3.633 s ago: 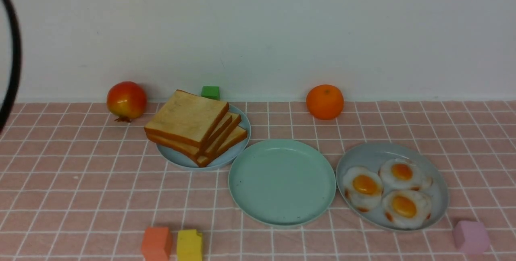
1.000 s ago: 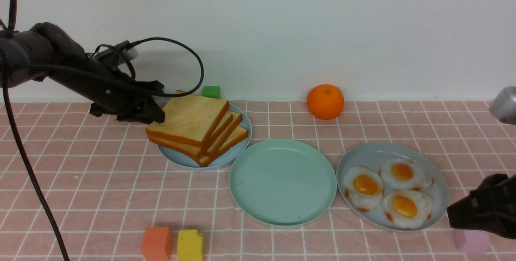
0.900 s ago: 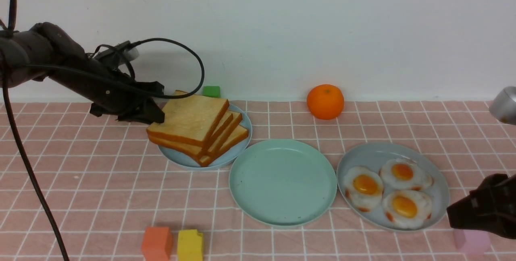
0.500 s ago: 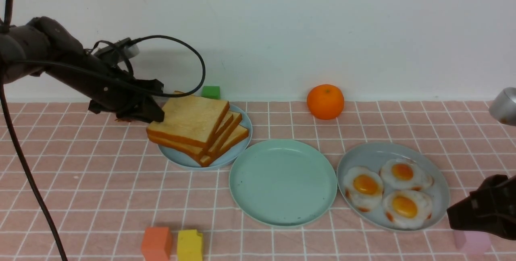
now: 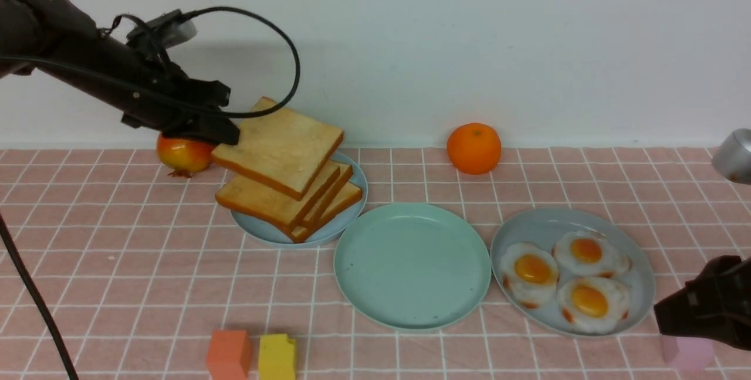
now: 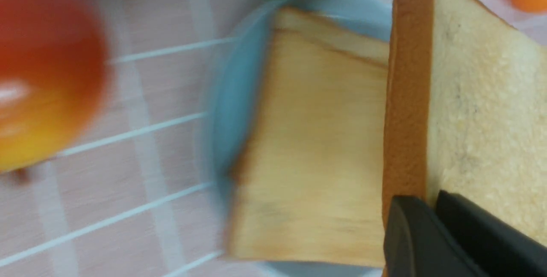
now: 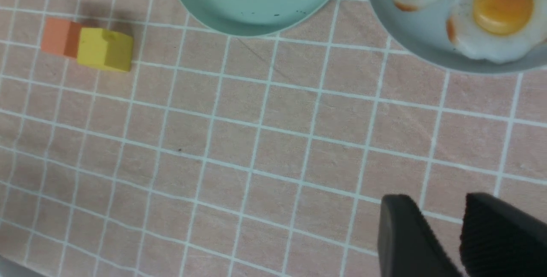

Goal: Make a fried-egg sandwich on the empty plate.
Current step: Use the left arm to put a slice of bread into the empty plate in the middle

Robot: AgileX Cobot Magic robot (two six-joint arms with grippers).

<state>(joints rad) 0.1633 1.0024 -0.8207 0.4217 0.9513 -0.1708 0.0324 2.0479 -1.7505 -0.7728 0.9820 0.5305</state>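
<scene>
My left gripper (image 5: 226, 133) is shut on the edge of one toast slice (image 5: 281, 145), held tilted in the air above the remaining toast stack (image 5: 276, 204) on the pale-blue plate (image 5: 258, 230). In the left wrist view the jaws pinch the crust of this toast slice (image 6: 478, 97). The empty plate (image 5: 410, 263), mint-green, lies in the middle with nothing on it. Three fried eggs (image 5: 531, 268) lie on the grey-blue plate (image 5: 540, 224) to its right. My right gripper (image 7: 440, 208) stands open over bare cloth near that plate's front right edge.
A red fruit (image 5: 183, 154) sits behind the left gripper and an orange (image 5: 473, 148) by the back wall. An orange cube (image 5: 227, 353) and a yellow block (image 5: 277, 356) lie at the front left. A pink block (image 5: 683, 353) lies under the right arm.
My left gripper has risen with the top toast slice, which has come off the stack and now hangs above it. The red fruit shows again. The right arm has barely moved.
</scene>
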